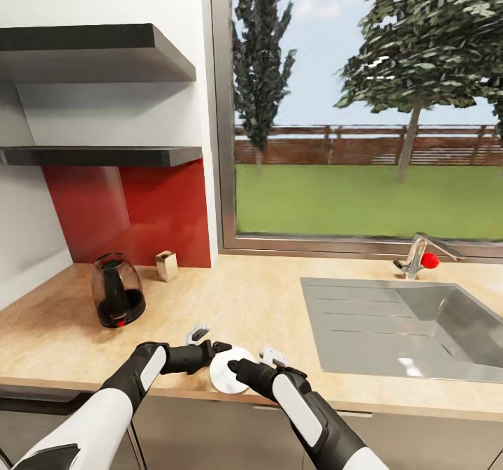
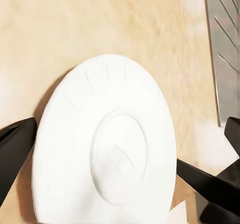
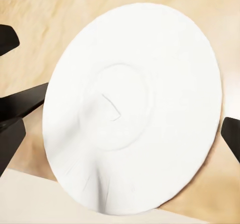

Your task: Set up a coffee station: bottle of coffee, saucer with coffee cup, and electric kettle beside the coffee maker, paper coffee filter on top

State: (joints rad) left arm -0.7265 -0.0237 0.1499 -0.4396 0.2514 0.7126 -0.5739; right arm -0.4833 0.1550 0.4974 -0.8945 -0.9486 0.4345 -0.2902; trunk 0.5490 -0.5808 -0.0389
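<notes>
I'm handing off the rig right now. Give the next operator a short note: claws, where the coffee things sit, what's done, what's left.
Left claw and right claw: both at the saucer from opposite sides, near the countertop's front edge; whether either grips it, cannot tell.
Electric kettle: upright on the countertop, left, near the red backsplash.
Small beige folded item behind the kettle, possibly the paper filter; unsure.
The kitchen shelf looks bare from here.
Done: kettle on the countertop.
Left: place saucer, then cup, coffee bottle, filter; locate the coffee maker.

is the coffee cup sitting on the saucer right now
No, the saucer shows bare in the left wrist view, its round centre well empty, with no cup on it.
</notes>
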